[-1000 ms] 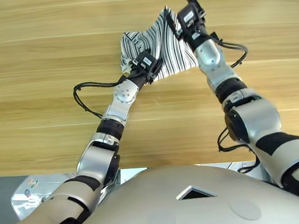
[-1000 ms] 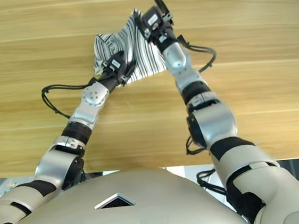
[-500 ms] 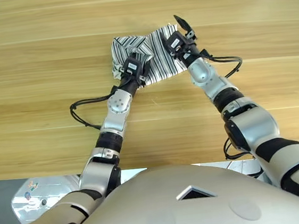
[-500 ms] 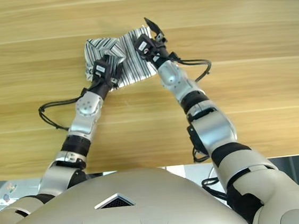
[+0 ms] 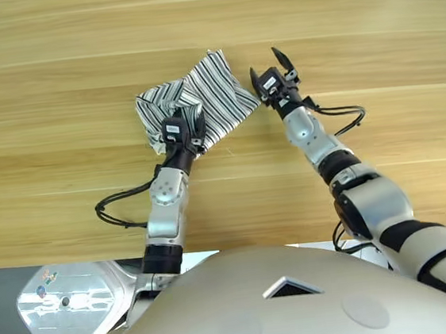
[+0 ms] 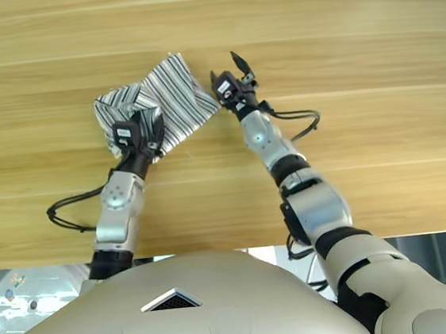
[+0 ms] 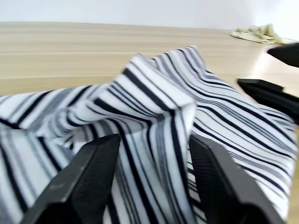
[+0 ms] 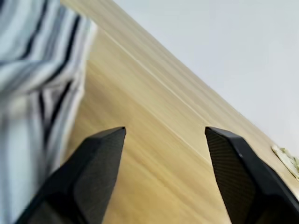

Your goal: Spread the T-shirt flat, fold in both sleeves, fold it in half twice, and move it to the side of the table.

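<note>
The T-shirt (image 5: 201, 105) is white with thin black and grey stripes, and the stripes run in different directions where the cloth bunches. The table (image 5: 52, 57) under it is pale honey-coloured wood with long straight bands of grain, some lighter and some darker. My left gripper (image 7: 154, 137) and my right gripper (image 8: 164, 130) have matt black fingers, the wall (image 8: 224, 42) behind the table is a plain pale grey-white, and a crumpled cloth (image 7: 256, 32) on the table is pale yellow.
</note>
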You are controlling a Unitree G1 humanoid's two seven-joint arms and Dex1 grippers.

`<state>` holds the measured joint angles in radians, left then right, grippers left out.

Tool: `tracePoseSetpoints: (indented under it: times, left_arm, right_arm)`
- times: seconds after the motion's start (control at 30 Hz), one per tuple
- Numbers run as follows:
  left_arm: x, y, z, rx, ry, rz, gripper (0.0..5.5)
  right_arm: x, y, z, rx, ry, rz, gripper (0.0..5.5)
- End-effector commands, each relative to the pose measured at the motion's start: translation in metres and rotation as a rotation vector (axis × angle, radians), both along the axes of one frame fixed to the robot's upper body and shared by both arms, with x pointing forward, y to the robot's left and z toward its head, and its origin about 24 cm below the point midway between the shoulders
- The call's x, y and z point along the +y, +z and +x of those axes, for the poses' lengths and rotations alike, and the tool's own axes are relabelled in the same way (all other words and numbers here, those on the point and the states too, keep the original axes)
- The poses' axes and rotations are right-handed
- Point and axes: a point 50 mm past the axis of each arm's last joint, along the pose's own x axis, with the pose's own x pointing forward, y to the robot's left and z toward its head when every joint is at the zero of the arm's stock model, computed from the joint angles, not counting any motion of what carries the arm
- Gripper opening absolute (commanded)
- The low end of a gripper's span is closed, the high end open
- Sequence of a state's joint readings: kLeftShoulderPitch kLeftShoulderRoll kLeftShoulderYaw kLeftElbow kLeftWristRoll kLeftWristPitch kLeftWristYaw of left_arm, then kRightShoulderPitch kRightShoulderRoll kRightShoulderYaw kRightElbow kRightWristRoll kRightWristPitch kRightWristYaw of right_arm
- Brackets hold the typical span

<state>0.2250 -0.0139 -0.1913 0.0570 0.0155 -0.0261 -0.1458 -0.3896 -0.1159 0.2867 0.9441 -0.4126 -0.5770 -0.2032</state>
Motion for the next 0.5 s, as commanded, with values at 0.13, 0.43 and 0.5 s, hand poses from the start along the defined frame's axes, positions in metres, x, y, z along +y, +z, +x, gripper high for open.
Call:
tracePoseSetpoints:
  times: [0.13,0.43,0.5]
  left_arm:
    - [-0.018,-0.026,-0.051,0.163,-0.140,0.048,2.72]
    - [-0.022,-0.017,-0.055,0.117,-0.135,0.041,2.72]
    - [-0.023,-0.015,-0.054,0.104,-0.143,0.043,2.72]
  right_arm:
    - [0.010,0.079,-0.041,-0.221,0.179,0.174,3.14]
    - [0.025,0.054,-0.006,-0.012,0.208,0.072,3.14]
    - [0.023,0.038,0.006,0.067,0.166,0.064,3.14]
